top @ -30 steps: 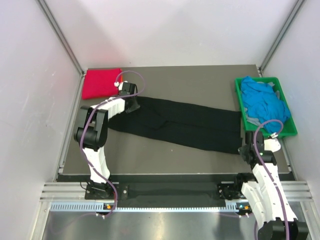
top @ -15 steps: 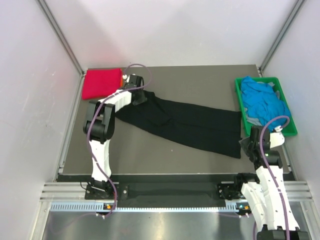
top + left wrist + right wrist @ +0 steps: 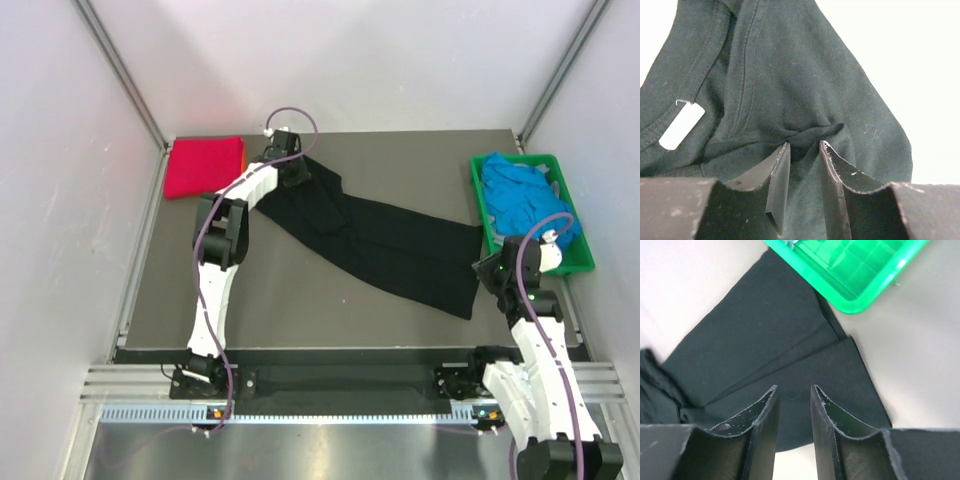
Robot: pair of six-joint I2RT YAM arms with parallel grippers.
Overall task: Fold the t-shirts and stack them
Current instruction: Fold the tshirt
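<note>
The black t-shirt lies stretched as a long band, slanting from the far left to the near right of the table. My left gripper is at its far left end, part open around a bunched fold of the cloth next to the white neck label. My right gripper hovers over the shirt's right end, jaws a little apart with nothing between them. A folded magenta-red t-shirt lies at the far left corner. Blue t-shirts are heaped in the crate. An edge of orange cloth shows beside the red shirt.
The green plastic crate stands at the right edge of the table; its corner shows just beyond the shirt's right end. Grey walls and metal posts close in the table on three sides.
My left gripper has carried the shirt's left end farther back and to the right, so the band now slants more steeply. My right gripper has risen and shifted slightly back; the shirt's right end stayed put.
</note>
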